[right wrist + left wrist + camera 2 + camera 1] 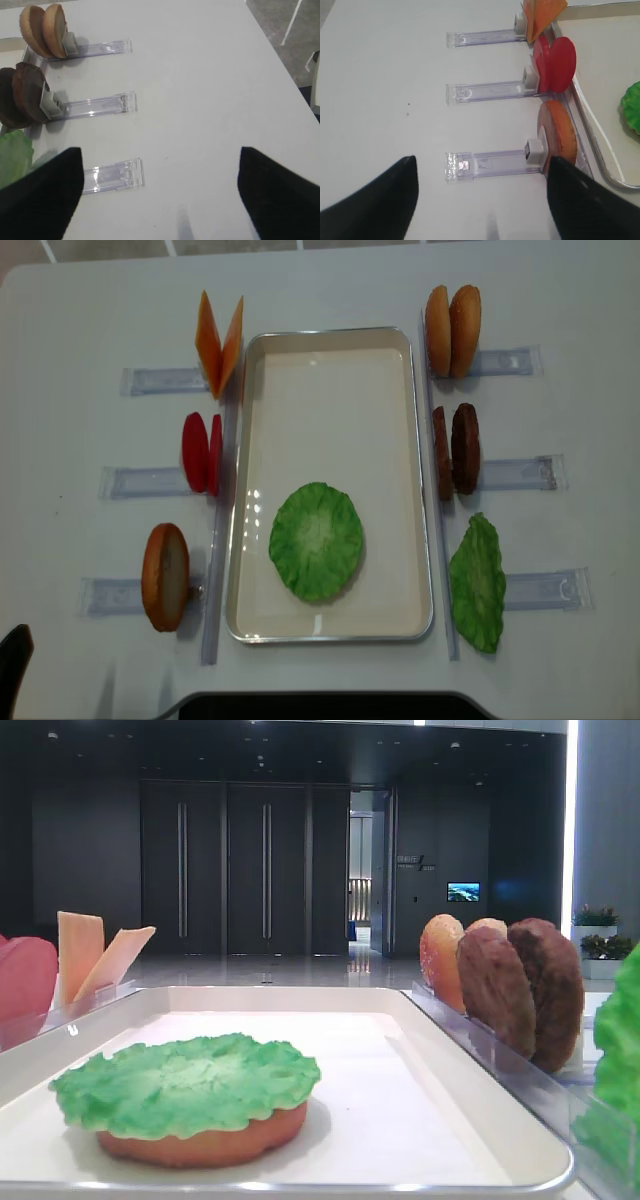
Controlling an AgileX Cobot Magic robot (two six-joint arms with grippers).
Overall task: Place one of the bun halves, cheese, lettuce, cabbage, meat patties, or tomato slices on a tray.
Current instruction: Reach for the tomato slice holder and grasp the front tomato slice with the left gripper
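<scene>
The left gripper (482,200) hangs low over the white table (385,75), fingers spread wide and holding nothing. Just ahead of it, between the fingertips, lies a clear rack (490,165) bearing one upright bun half (559,136). Beyond stand the tomato slices (556,64), then the cheese (542,12). Off to its right, the tray (330,390) holds lettuce (316,540) lying on a bun. The right gripper (160,192) likewise hovers spread and empty, with meat patties (25,95) ahead-left.

Left gripper (480,200) and right gripper (160,192): jaws spread wide, empty.
</scene>
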